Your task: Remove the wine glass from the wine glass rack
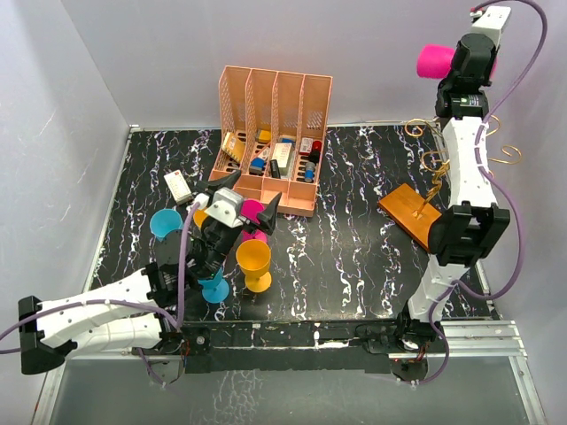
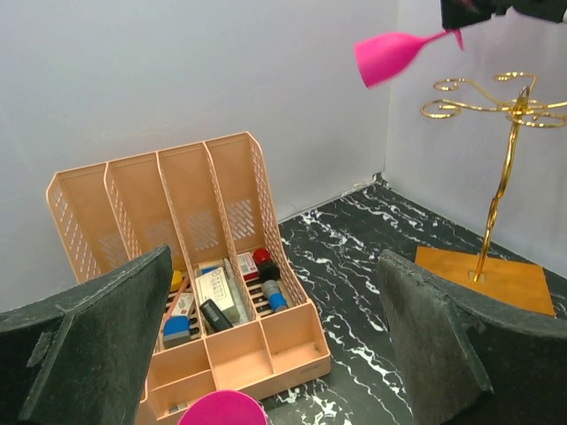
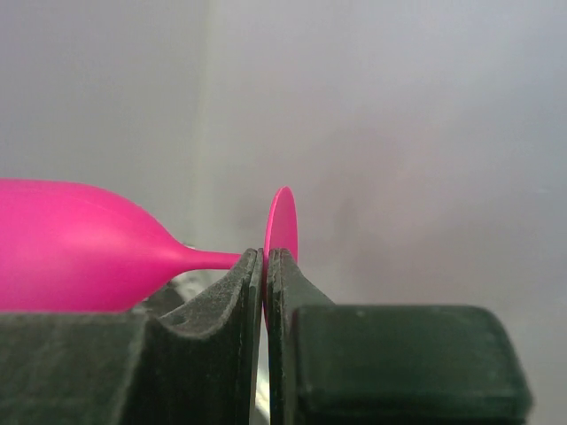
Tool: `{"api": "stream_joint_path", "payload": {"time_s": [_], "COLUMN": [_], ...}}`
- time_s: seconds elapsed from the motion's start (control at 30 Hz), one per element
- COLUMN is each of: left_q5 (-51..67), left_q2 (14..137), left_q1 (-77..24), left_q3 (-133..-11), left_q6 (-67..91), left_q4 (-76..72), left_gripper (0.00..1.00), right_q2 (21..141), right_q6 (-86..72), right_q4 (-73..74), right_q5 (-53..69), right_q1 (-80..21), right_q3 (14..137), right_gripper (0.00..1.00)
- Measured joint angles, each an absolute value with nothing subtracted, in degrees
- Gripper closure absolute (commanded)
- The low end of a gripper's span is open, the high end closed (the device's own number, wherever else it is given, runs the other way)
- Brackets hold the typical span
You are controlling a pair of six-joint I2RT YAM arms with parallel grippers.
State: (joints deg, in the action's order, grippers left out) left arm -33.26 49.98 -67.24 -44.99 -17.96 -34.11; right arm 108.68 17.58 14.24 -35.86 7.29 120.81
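Glass: pink wine glass [image 1: 433,60] high in the air, up and to the left of the rack [image 2: 498,199], clear of its hooks.
Axis: stem about level, bowl pointing left, foot at the fingers.
Right gripper [image 3: 266,262]: jaws nearly together, pinching the foot disc; how deep the bite goes is hard to tell.
Left gripper [image 2: 275,257]: spread wide, empty, high by the organizer [image 2: 190,266], well apart from the glass.
Nearer arm: right.
Next, likely: lower it leftward to the table [image 1: 345,266], tipping the foot downward.
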Motion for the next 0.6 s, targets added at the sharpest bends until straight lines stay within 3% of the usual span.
{"api": "stream_joint_path", "payload": {"time_s": [0.13,0.37,0.6], "left_q5": [-33.23,-33.21,-32.95], "left_q2": [51.81,54.94,57.87], "left_q1": [-67.2,-66.61,-66.13], "left_q3": [-44.99,-44.99,-45.19], "left_q6": [-17.78,-17.34,-16.75], "left_q4": [-33.56,-32.05,-30.72], "left_gripper": [0.03,0.03,0.03], "right_q2": [104.71,86.26,76.27], "right_q6": [1.32,-27.88,-48.73], "right_q4": [12.43,-6.02,-18.22], "right_q5": [-26.61,-3.92,13.91], "right_q1": [7.11,7.07,6.87], "right_q3": [116.86,89.97,72.44], "right_gripper": [0.92,0.92,0.92]}}
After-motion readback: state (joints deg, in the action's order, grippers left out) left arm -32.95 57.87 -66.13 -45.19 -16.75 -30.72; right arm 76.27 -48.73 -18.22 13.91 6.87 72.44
